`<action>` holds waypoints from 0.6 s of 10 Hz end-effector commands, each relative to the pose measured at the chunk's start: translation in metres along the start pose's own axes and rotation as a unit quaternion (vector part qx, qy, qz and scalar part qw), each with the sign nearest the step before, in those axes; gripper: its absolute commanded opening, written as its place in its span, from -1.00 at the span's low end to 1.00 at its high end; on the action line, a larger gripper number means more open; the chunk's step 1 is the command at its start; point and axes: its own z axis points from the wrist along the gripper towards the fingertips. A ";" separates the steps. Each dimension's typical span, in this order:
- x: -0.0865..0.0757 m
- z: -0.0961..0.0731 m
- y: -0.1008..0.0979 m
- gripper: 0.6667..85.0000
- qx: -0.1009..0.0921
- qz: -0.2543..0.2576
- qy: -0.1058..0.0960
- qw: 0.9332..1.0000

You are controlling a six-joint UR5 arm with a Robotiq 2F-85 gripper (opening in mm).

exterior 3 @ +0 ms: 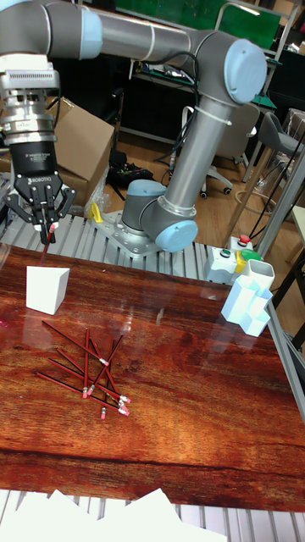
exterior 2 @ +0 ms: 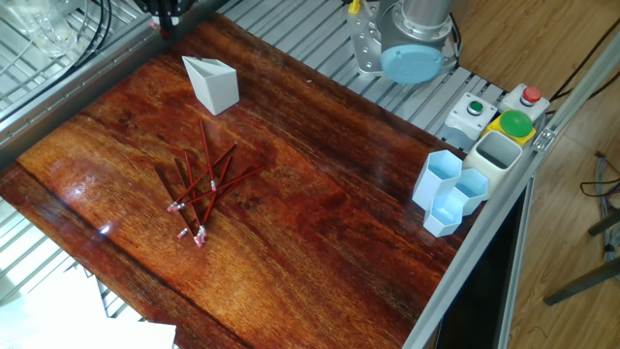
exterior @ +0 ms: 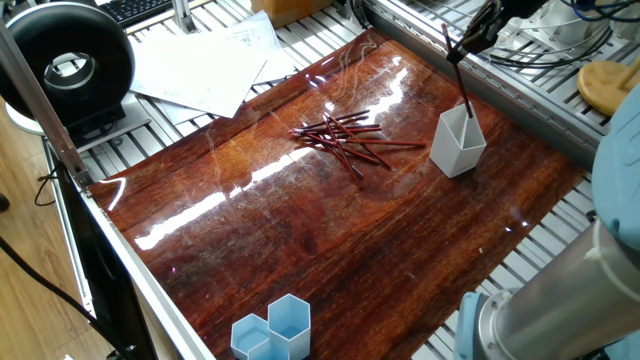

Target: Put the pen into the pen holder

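A dark red pen (exterior: pixel 461 84) hangs nearly upright, and my gripper (exterior: pixel 466 41) is shut on its upper part. In the tall fixed view the gripper (exterior 3: pixel 44 225) stands just above the white angular pen holder (exterior 3: pixel 47 290), with the pen (exterior 3: pixel 45 246) pointing down at its opening. The pen's lower end sits at the rim of the pen holder (exterior: pixel 457 142); I cannot tell how deep it reaches. Several more red pens (exterior: pixel 343 138) lie in a loose pile on the wooden table (exterior: pixel 330 230), left of the holder. The other fixed view shows the holder (exterior 2: pixel 213 84) and only the gripper's edge (exterior 2: pixel 163 12).
Light blue hexagonal cups (exterior 2: pixel 448 189) stand at the table's edge beside a button box (exterior 2: pixel 499 111). The robot's base (exterior 2: pixel 407 39) is on the slatted metal frame. Papers (exterior: pixel 200 65) and a black round device (exterior: pixel 65 65) lie beyond the table's far side.
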 end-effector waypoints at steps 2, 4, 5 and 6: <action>-0.005 0.003 -0.004 -0.99 0.005 0.002 -0.023 1.000; -0.004 0.003 -0.008 -0.99 0.010 0.002 -0.024 1.000; -0.002 0.002 -0.007 -0.99 0.013 0.007 -0.018 1.000; -0.007 0.000 -0.002 -0.99 0.016 0.015 -0.016 1.000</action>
